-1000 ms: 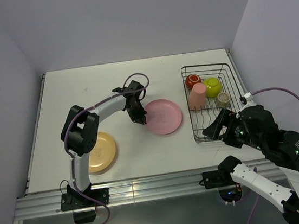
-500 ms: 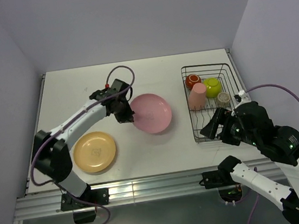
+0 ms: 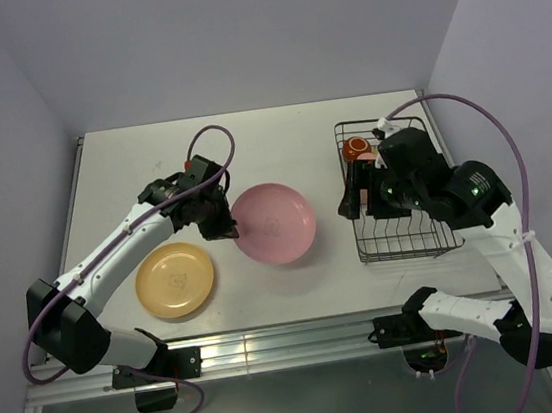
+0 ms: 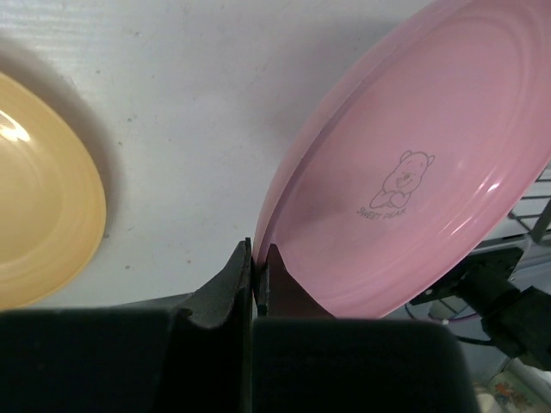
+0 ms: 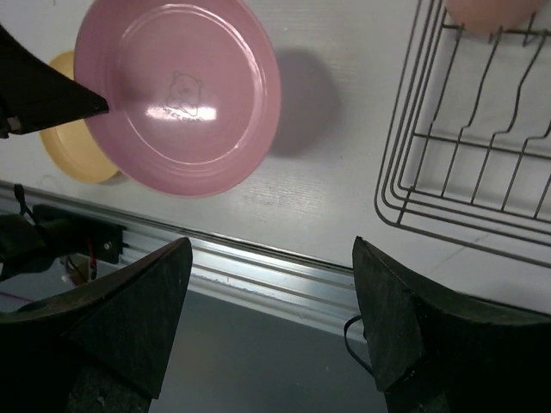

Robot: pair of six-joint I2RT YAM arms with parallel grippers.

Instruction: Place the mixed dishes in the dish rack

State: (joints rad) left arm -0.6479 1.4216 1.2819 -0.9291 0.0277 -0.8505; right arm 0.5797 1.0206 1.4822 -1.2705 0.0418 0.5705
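Between the two arms, the pink plate (image 3: 273,224) hung clear of the surface (image 3: 287,135), tipped up with its printed face turned toward the rack (image 3: 402,246). The left pincer (image 3: 224,227) was pressed together on the plate's left rim, which the wrist view showed wedged tightly between the two fingers. A second before, that plate had lain flat on the surface nearer the rack, with the left pincer only at its edge; since then it had been lifted and drawn a little toward the near left. The right arm had meanwhile swung from the rack's near corner to a place above the rack, and the right pincer (image 3: 353,195) stood spread and held nothing. This read as the set-up for a hand-over, the right arm being the one beside the rack. The orange plate (image 3: 174,280) lay flat on the surface, not yet loaded. The red mug (image 3: 355,148) sat in the rack's far corner; the arm hid the rest from above, though a pink shape at the edge of the right wrist view was probably the tumbler (image 5: 491,13).
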